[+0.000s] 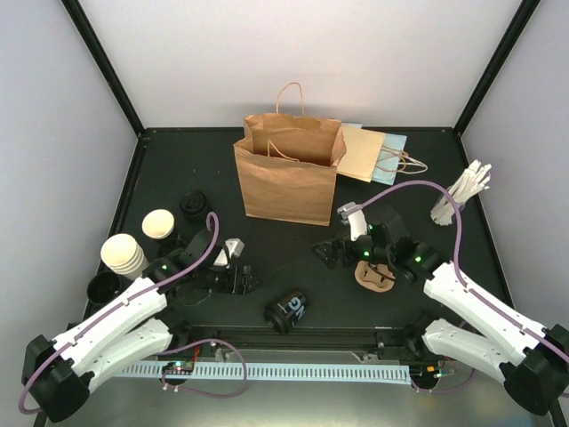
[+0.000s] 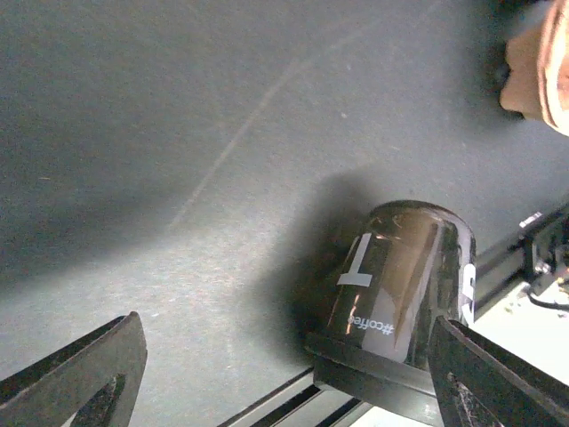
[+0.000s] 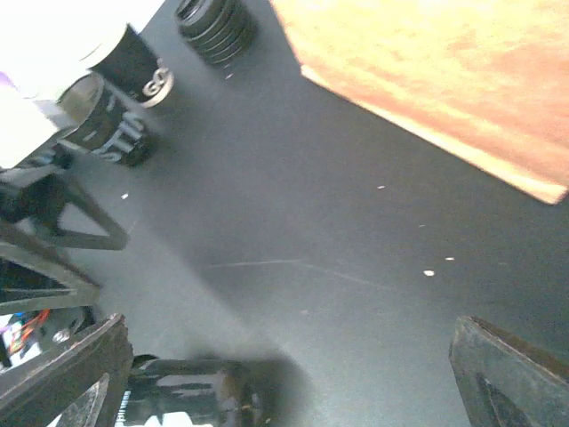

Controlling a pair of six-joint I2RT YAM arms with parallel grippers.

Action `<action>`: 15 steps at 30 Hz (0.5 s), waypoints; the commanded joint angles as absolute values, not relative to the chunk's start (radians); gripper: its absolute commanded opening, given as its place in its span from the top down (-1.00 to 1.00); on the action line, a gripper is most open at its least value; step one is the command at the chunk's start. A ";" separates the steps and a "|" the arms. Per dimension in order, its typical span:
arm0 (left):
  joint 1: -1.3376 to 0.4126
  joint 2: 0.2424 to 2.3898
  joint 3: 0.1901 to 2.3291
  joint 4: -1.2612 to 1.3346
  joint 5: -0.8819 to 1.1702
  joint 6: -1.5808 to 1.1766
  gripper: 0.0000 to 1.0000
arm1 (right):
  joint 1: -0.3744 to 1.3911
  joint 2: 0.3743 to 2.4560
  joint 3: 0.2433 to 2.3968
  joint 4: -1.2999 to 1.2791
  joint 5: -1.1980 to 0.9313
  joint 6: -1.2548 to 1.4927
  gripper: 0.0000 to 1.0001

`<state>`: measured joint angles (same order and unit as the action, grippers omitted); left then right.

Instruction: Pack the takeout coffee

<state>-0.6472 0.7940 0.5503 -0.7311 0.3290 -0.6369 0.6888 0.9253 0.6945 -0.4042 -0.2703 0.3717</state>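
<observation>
**Packing status: no cup packed that you can see.**

Tipped cup [image 1: 286, 309] lies on its side at the near edge, centre. Upright cup [image 1: 160, 224] stands at the left, lidless, near the black lids [image 1: 194, 205]. Pulp carrier [image 1: 373, 277], right of centre and partly under your right arm, shows no cup. Paper bag [image 1: 289, 178] stands open at the far centre, its inside not readable. Left gripper [image 1: 247, 283] hangs just left of the tipped cup, jaws wide, nothing held. Right gripper [image 1: 331, 253] is just left of the carrier, jaws wide, empty. Judgement: righting, lidding and loading all remain.
</observation>
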 commanded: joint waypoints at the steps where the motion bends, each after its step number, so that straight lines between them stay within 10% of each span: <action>1: -0.662 0.774 0.472 -0.550 0.478 -0.646 -0.76 | 0.692 0.980 0.745 -0.446 -0.422 0.329 -1.00; 15: -0.938 0.772 0.402 -0.352 0.419 -0.734 -0.53 | 1.159 1.051 0.721 -0.624 -0.092 0.538 -0.91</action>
<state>-0.9009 0.7975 0.3832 -0.4232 0.4488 -0.7113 1.0603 1.0977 0.7174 -0.5800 -0.2432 0.4534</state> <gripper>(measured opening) 0.767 0.956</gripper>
